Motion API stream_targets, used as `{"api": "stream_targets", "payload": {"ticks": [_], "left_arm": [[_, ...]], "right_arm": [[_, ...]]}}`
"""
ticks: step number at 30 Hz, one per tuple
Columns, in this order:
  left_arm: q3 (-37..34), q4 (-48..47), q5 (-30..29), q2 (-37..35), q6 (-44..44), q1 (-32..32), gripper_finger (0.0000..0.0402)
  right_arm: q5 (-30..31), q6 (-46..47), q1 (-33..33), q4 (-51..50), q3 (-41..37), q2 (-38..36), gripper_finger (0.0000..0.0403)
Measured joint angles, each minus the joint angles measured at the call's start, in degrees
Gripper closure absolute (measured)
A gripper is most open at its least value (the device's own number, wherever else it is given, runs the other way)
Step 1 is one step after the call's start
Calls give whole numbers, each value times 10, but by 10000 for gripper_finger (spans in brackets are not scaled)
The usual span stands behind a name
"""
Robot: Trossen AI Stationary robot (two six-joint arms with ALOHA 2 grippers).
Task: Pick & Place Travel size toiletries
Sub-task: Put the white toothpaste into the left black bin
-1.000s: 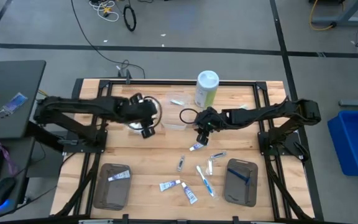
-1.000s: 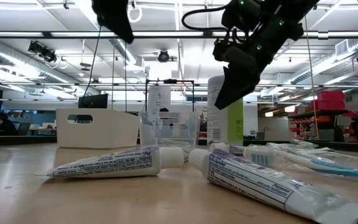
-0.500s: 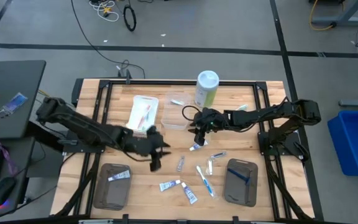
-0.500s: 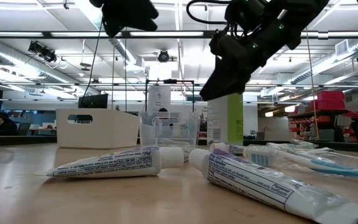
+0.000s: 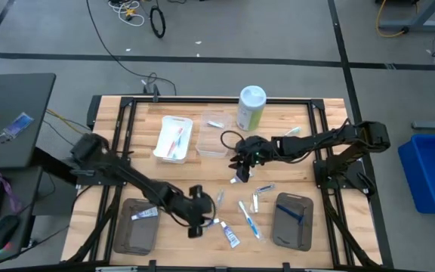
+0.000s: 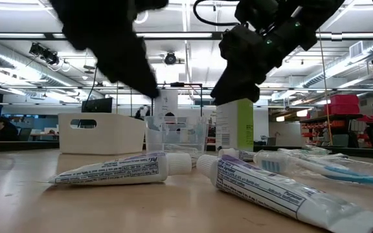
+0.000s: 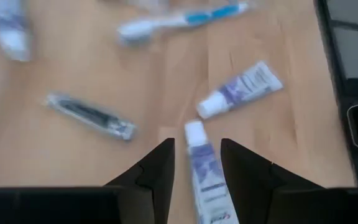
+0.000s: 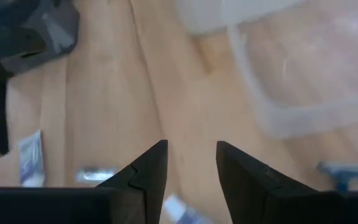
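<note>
Low in the middle of the high view, the left gripper [image 5: 197, 224] hovers over a white tube [image 7: 205, 177], fingers [image 7: 155, 169] spread to either side of its cap; the arm hides most of that tube from above. Right of it, more toothpaste tubes [image 5: 229, 236] and a toothbrush [image 5: 249, 218] lie scattered. Further right, near centre, the right gripper [image 5: 240, 171] hangs spread and empty beside the clear tray [image 5: 214, 143], its wrist picture blurred.

Left gripper [image 7: 194, 163] open, straddling toothpaste tube [image 7: 205, 178]; second tube [image 7: 241, 89] just beside, wrapped razor [image 7: 89, 116] near. Right gripper [image 5: 242, 171] open, above another toothpaste tube. Clear tray [image 5: 214, 136] and canister [image 5: 251, 107] crowd far side.
</note>
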Motion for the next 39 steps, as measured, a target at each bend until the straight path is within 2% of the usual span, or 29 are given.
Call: {"api": "stream_targets", "payload": {"ticks": [4, 13, 19, 32, 35, 39], "left_arm": [[1, -6, 23, 40, -32, -6, 264], [-1, 29, 15, 75, -58, -20, 263], [3, 83, 29, 114, -59, -24, 263], [4, 72, 34, 126, -2, -21, 256], [3, 62, 60, 119, 14, -18, 273], [1, 36, 87, 98, 23, -14, 317]], "right_arm": [[0, 17, 31, -21, 0, 0, 261], [1, 19, 90, -7, 0, 0, 263], [2, 17, 101, 4, 0, 0, 263], [21, 15, 101, 13, 0, 0, 263], [21, 15, 101, 13, 0, 0, 263], [21, 15, 101, 13, 0, 0, 263]]}}
